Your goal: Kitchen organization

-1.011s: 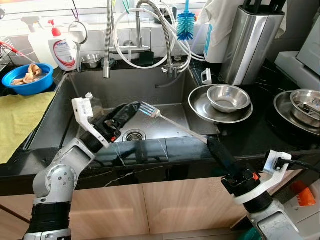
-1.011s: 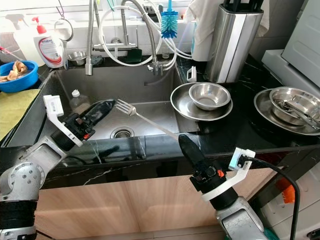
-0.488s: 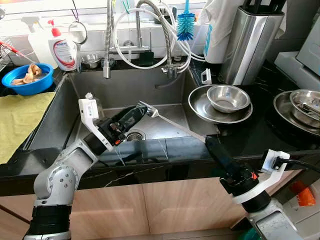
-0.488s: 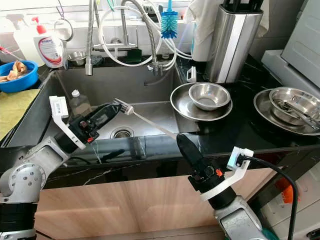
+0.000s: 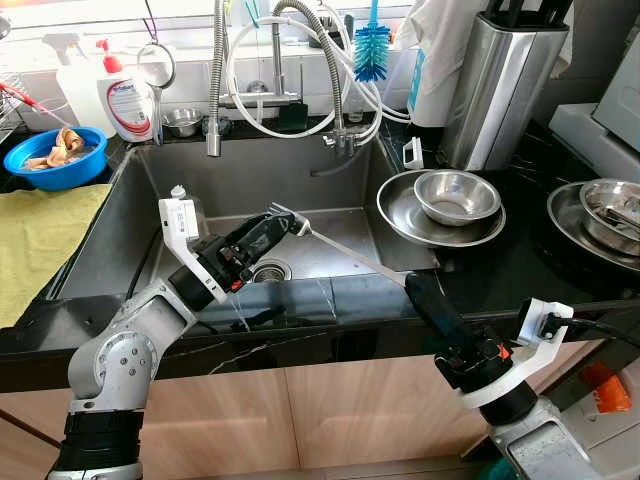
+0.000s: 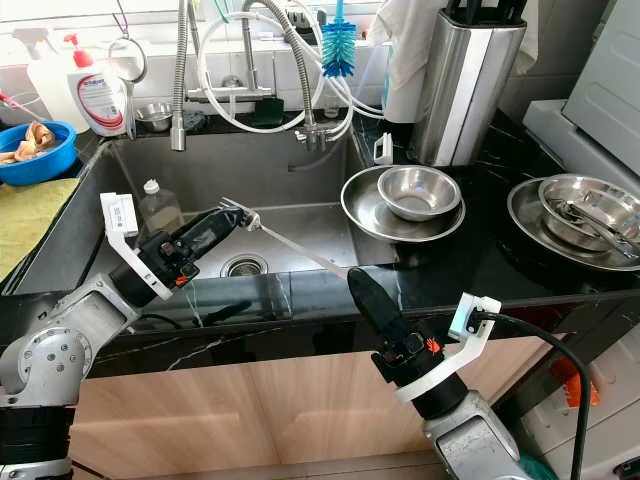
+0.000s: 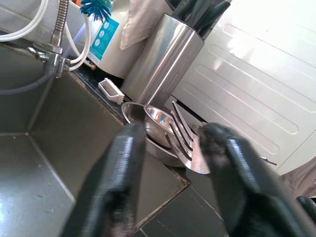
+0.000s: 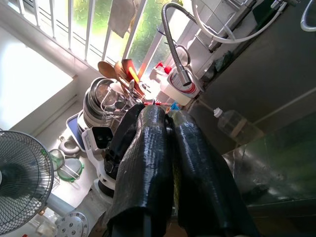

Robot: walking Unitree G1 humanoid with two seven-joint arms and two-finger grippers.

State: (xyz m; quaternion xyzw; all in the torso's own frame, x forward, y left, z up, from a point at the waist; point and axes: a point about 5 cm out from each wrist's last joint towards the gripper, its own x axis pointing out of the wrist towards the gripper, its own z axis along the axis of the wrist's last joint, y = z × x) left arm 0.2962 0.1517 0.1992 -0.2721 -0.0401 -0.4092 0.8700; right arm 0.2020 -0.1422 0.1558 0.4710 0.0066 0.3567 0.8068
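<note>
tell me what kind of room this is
A home kitchen, at the sink: a steel sink set in a black counter, a hose faucet over it, and a dish soap bottle and nested steel bowls alongside.

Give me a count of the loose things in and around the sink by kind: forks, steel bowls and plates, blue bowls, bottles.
Forks: 1, the fork, handle held by the right gripper, head between the open fingers of the left gripper
Steel bowls: 3
Steel plates: 2
Blue bowls: 1
Bottles: 3
Total: 10
</note>
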